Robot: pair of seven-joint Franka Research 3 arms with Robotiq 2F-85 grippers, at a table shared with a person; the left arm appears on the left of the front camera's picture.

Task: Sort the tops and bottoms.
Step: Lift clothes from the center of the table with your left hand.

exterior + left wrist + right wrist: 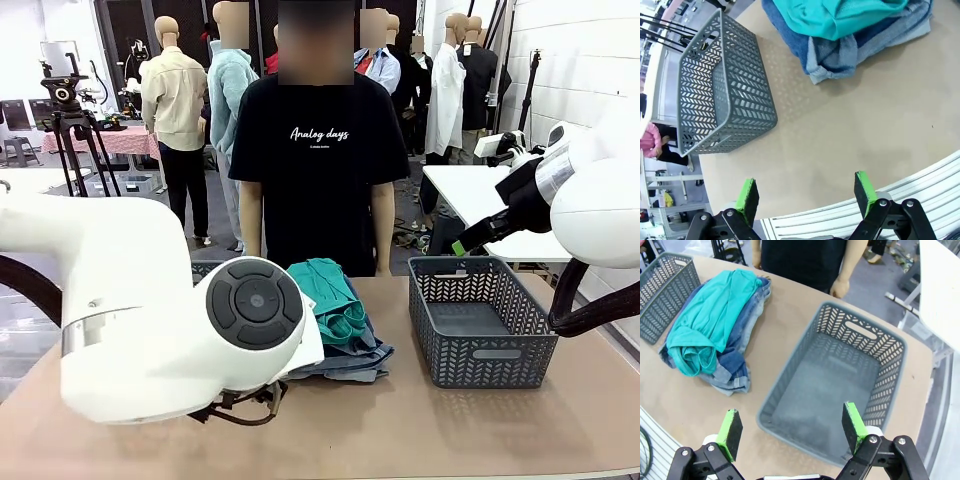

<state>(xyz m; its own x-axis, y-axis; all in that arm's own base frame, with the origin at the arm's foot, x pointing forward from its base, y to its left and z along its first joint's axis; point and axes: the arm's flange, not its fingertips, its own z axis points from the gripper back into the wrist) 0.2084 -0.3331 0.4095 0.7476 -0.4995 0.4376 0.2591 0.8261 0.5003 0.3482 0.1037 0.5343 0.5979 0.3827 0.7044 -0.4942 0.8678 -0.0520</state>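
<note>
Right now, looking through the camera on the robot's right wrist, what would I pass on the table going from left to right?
grey basket at the left edge → teal-green top, uppermost on the clothes pile → empty grey basket
</note>
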